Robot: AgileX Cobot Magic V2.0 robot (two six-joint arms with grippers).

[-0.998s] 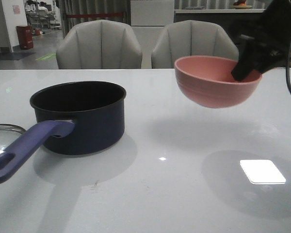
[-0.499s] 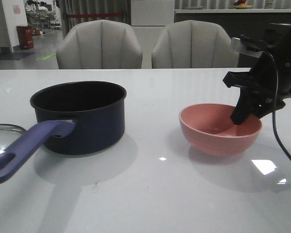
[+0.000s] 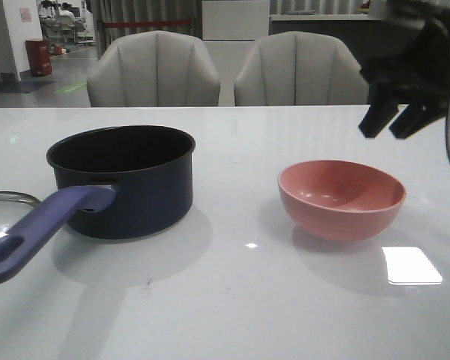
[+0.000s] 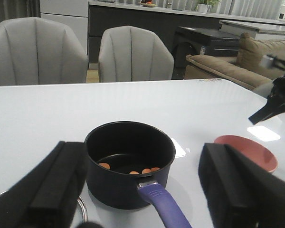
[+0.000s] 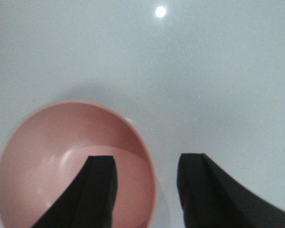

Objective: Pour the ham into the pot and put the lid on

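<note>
Black and raised, the right gripper (image 3: 396, 122) hangs in the air above and slightly behind the pink bowl (image 3: 341, 197), its two fingers pointing down and spread apart with nothing between them. The right wrist view looks straight down past those fingers (image 5: 99, 190): one lies over the inside of the bowl (image 5: 61, 156), the other over bare white table (image 5: 218, 76) beside the rim, and neither touches the bowl. The bowl stands upright on the table with its inside bare.

The left gripper (image 4: 147, 190) shows only in the left wrist view, where its two black pads (image 4: 59, 183) stand wide apart, holding nothing, with the pot (image 4: 129, 164) framed between them farther ahead.

From the front, the pot (image 3: 124, 180) stands on the left part of the table (image 3: 247, 300), its purple-blue handle (image 3: 41, 229) reaching toward the camera, and its inside reads only as black. The left wrist view looks down into it and shows the ham (image 4: 142, 170) as a few small orange pieces on the black bottom, near the handle side. A curved clear edge with a metal rim, probably the lid (image 3: 4, 202), lies at the left border just beside the handle, mostly cut off
</note>
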